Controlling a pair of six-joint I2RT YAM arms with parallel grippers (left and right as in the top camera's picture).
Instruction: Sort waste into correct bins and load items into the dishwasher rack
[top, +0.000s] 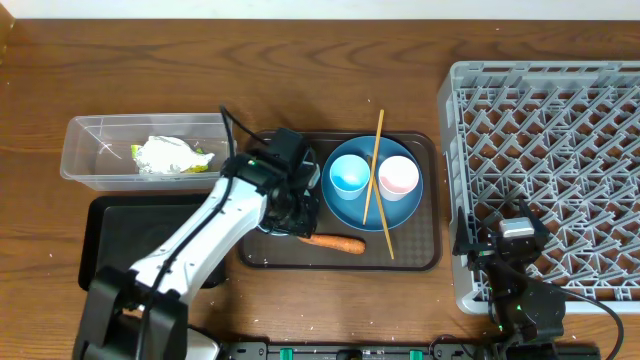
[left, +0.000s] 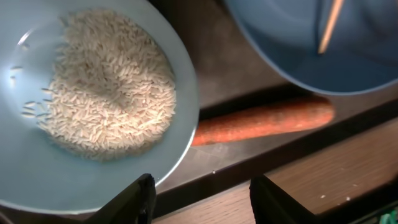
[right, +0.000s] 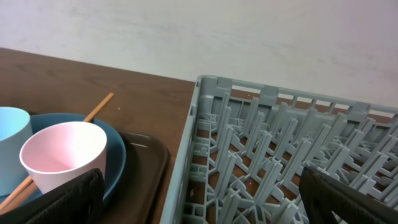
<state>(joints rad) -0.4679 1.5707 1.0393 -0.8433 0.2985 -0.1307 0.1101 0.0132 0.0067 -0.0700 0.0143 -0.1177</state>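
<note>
My left gripper (left: 202, 202) is open and empty, over the left part of the brown serving tray (top: 420, 255). Its left finger is at the edge of the small pale blue bowl (left: 37, 180), which holds white rice (left: 106, 87). The orange carrot (left: 261, 121) lies just beyond the fingers, and it also shows in the overhead view (top: 335, 242). The blue plate (top: 372, 215) carries the light blue cup (top: 350, 175), the white-pink cup (top: 398, 177) and two chopsticks (top: 372, 170). The wrapper (top: 170, 155) lies in the clear tub (top: 80, 150). My right gripper (right: 205, 202) is open over the rack's (top: 560, 150) left edge.
The black tray (top: 110, 240) sits in front of the clear tub, partly under my left arm. My left arm hides the bowl in the overhead view. The rack stands close against the serving tray's right side.
</note>
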